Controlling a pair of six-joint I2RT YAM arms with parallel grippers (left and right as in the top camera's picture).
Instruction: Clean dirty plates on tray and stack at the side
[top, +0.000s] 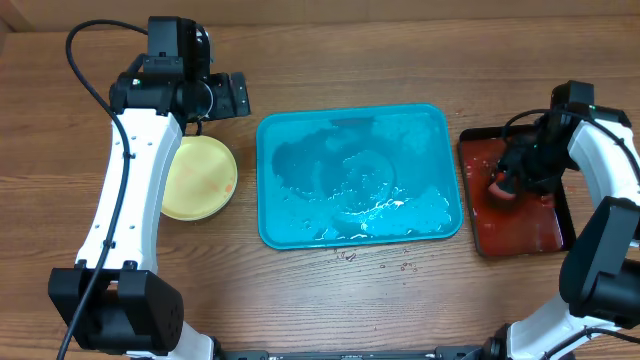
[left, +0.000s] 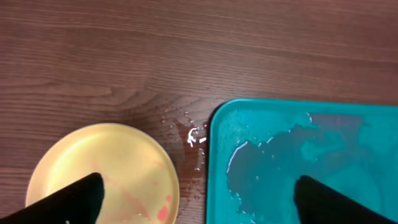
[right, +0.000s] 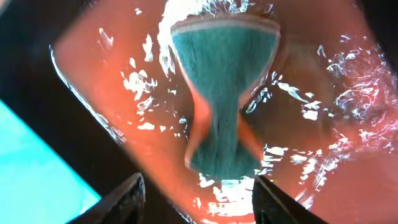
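Observation:
A pale yellow plate (top: 200, 180) with red stains lies on the table left of the teal tray (top: 300, 135). It also shows in the left wrist view (left: 106, 162); whether another plate lies under it I cannot tell. The tray holds water, and a round cyan plate outline (top: 362, 182) shows in its wet middle. My left gripper (top: 232, 95) is open and empty, above the gap between plate and tray (left: 199, 202). My right gripper (top: 503, 183) is open over a teal sponge (right: 224, 93) that lies just ahead of its fingertips (right: 199, 199).
The sponge lies in red liquid in a dark red-brown tray (top: 520, 225) with a black rim, right of the teal tray. Water drops (top: 345, 256) sit on the wooden table in front of the teal tray, and more sit by its corner (left: 194, 138).

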